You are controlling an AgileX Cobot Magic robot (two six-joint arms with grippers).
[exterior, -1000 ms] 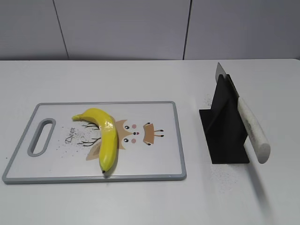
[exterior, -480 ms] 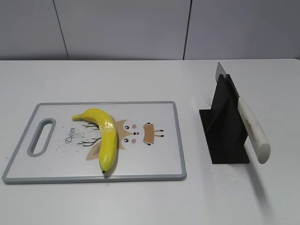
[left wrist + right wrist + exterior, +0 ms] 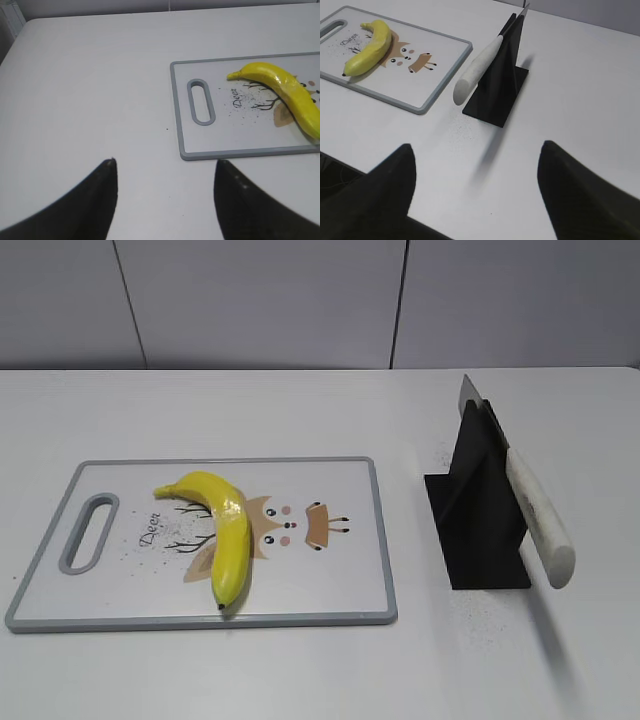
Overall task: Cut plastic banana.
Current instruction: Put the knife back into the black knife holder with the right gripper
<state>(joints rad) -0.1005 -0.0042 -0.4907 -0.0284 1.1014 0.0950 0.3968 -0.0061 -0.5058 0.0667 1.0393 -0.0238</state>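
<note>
The yellow plastic banana lies whole on a white cutting board with a grey rim and a deer drawing. It also shows in the left wrist view and the right wrist view. A knife with a white handle rests tilted in a black stand; the handle points toward the table's front. The knife handle also shows in the right wrist view. My left gripper is open and empty, left of the board. My right gripper is open and empty, in front of the stand. Neither arm shows in the exterior view.
The board's handle slot faces my left gripper. The white table ends at a grey wall behind. Black specks lie on the table around the stand.
</note>
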